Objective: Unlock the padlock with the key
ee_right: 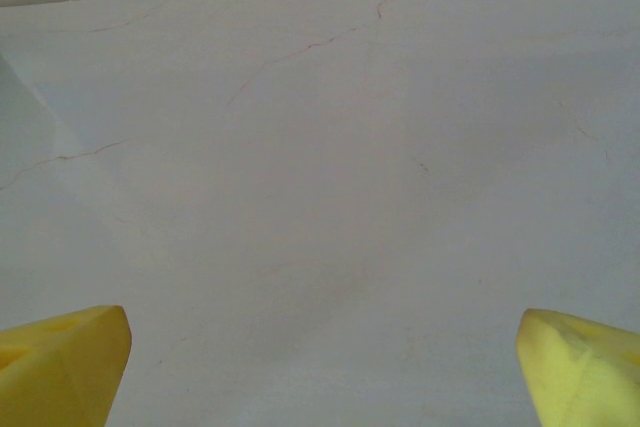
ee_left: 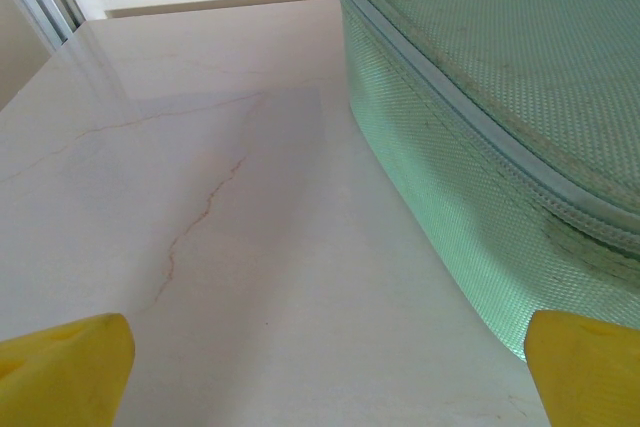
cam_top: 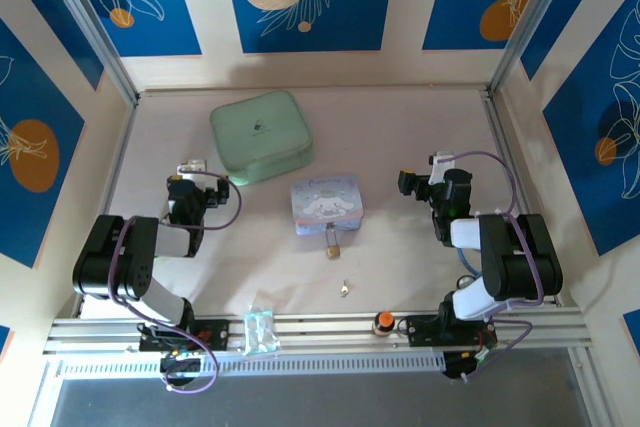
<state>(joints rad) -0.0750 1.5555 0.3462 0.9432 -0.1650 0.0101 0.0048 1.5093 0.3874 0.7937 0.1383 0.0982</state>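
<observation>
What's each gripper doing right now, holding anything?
Left gripper: open, holding nothing.
Right gripper: open, holding nothing.

The table (ee_left: 250, 247) is a smooth, pale stone-look slab with thin brown veins and a soft sheen. The green case (ee_left: 480, 97) behind the tin (cam_top: 326, 204) is coarse woven cloth with a dimpled mesh grain and a smooth pale piped seam. The tin looks like lightly glossy printed sheet metal, the padlock (cam_top: 331, 245) just in front of it is brass-coloured metal, and the key (cam_top: 343, 289) farther in front is pale-gold metal. The fingertips (ee_left: 60, 372) of the left gripper (ee_left: 325, 372) and of the right gripper (ee_right: 320, 367) are matt yellow and plastic-looking.
</observation>
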